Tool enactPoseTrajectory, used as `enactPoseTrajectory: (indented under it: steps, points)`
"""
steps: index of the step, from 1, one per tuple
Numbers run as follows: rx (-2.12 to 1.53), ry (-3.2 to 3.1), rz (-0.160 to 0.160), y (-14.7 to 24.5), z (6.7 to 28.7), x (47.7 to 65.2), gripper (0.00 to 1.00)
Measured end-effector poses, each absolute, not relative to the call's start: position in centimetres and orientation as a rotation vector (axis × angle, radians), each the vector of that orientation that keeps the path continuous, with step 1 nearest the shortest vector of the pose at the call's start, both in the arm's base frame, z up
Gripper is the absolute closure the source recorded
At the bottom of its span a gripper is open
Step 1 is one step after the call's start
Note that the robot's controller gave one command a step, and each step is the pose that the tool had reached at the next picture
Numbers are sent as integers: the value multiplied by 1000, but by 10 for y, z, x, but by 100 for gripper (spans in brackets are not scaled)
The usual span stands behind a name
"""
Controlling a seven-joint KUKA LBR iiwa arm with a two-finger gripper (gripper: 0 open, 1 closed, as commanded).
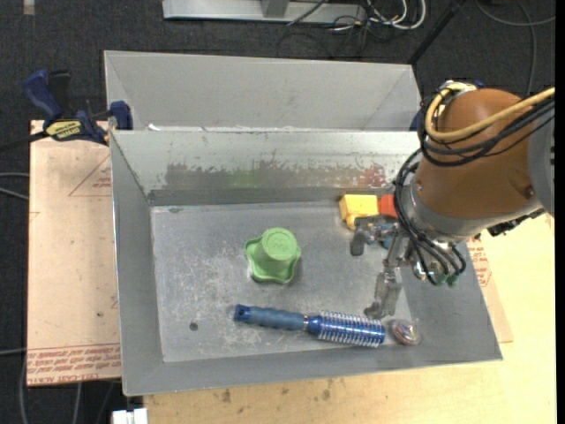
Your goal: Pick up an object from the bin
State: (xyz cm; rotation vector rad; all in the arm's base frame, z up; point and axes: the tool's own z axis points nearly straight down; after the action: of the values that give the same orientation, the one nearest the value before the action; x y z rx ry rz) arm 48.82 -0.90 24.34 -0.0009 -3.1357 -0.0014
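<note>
Hairbrush (309, 323) (one, blue) beside pincer (378, 290); one green cup (274, 256).

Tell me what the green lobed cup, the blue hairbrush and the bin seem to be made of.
Green lobed cup: probably moulded plastic, matte; even colour, rounded lobes.
Blue hairbrush: likely plastic, glossy; bright highlights along the handle, ribbed bristle head.
Bin: sheet metal, dull grey; scratched floor, smeared reflections on the back wall.

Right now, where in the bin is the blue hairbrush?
The blue hairbrush lies along the bin's front wall, below the green cup, bristle end to the right.
</note>
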Motion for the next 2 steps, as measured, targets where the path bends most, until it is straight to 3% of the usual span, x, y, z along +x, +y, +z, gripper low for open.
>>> enactPoseTrajectory:
  steps: [1, 2]
  points:
    - [194, -3157, -2, 8, 70, 484, 0]
    - [601, -3090, -2, 21, 100, 480, 0]
